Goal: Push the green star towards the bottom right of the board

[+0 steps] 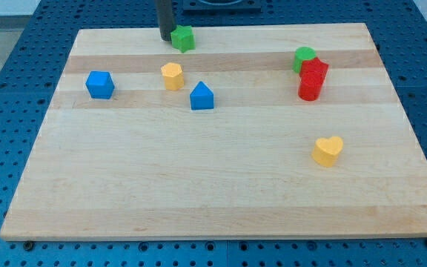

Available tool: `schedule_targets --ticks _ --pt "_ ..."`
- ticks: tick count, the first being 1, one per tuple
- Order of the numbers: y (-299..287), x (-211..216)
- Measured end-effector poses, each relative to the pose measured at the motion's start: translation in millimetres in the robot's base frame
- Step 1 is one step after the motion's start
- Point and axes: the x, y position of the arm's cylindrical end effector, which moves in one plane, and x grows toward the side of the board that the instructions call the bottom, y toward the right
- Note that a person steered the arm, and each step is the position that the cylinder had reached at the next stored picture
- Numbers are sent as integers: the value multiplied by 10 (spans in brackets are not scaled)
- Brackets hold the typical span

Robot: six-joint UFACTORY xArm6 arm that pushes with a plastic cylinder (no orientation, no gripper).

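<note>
- The tip [166, 38] of the dark rod stands at the view's top edge of the tabletop [221, 193], just at the view's left of the green star [183, 38] and touching it or very nearly so; contact itself cannot be settled from this angle.
- The tool is a bare rod with nothing to clench or release: it grasps nothing and can only shove.
- The green star lies near the top edge, left of centre, far from the bottom right corner it is meant for.
- Judged from this placing, the tip sits on the star's upper-left flank because a push from there would send the block rightward and down the view.
- The yellow hexagon-like block [172, 76] and the blue house-shaped block [202, 96] lie below the star, near a diagonal route; a steep downward push could strike them.
- The green round block [303, 57] touches the red blocks [313, 79] at the right; their exact shapes are unclear.
- The yellow heart [328, 150] lies close to the likely path toward the goal corner.
- The blue cube [99, 84] stands well apart at the left, out of the way.
</note>
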Motion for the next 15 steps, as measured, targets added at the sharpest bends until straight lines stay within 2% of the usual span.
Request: schedule_targets --ticks 2,5,8,11,15 --pt "237 146" --pt "285 177" --pt "830 177" --pt "662 342" --pt "876 410"
